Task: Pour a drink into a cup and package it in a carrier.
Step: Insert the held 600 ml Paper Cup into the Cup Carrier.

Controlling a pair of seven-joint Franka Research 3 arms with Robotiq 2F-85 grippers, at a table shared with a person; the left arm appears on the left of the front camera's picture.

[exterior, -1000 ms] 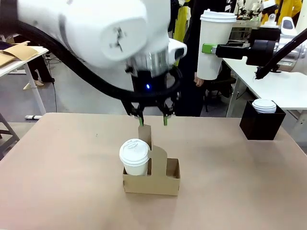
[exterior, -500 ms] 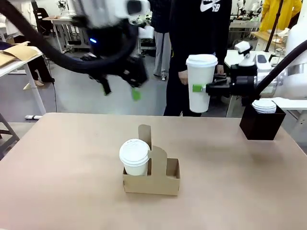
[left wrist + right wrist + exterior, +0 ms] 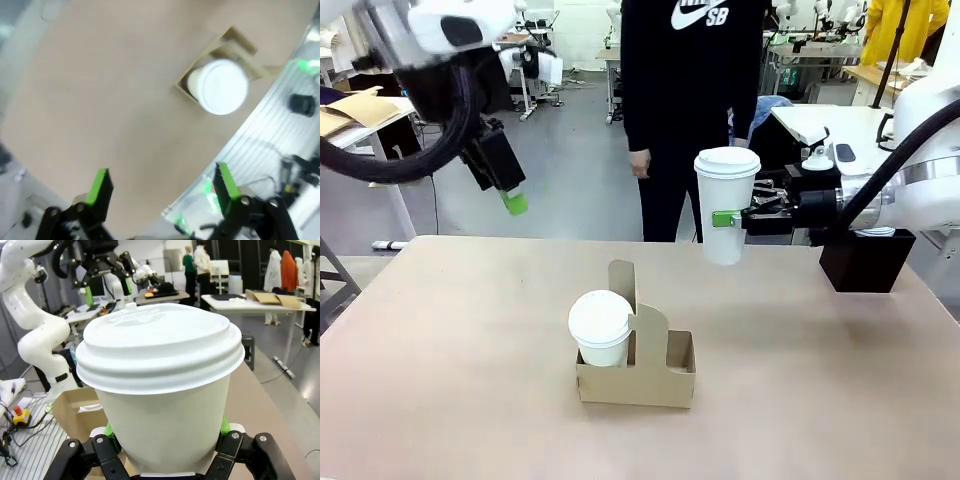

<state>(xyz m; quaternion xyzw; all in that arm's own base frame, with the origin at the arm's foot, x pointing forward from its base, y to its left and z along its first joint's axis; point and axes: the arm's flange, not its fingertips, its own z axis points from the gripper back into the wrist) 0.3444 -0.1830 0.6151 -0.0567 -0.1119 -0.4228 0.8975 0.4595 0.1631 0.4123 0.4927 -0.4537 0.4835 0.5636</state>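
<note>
Left gripper (image 3: 506, 192): held high above the table's (image 3: 440, 340) left part, well apart from everything. In the left wrist view its jaws (image 3: 162, 192) are seen spread wide with nothing between them. It is judged to be parked up there so the middle is left free for the other arm.

Seated cup (image 3: 600, 326): lidded and set upright in the left well of the carrier (image 3: 638, 378). It is seen from above in the left wrist view (image 3: 220, 86), far beyond the spread jaws.

Carrier: placed near the table's middle with its handle upright. The well to the right of the handle is judged to be kept free for a second cup.

Held cup (image 3: 725, 200): lidded and kept upright in the air, above and to the right of the carrier, so that nothing is spilled. The person (image 3: 690, 90) is seen behind it.

Right gripper (image 3: 736, 218): clamped on the held cup's lower half from the right side. In the right wrist view the cup (image 3: 160, 390) is seated squarely between the green pads (image 3: 112, 431), the lid well above them.

Black box (image 3: 865, 262): set at the table's far right, behind the right arm.

Next move, as judged: the held cup is to be lowered into the free well.
</note>
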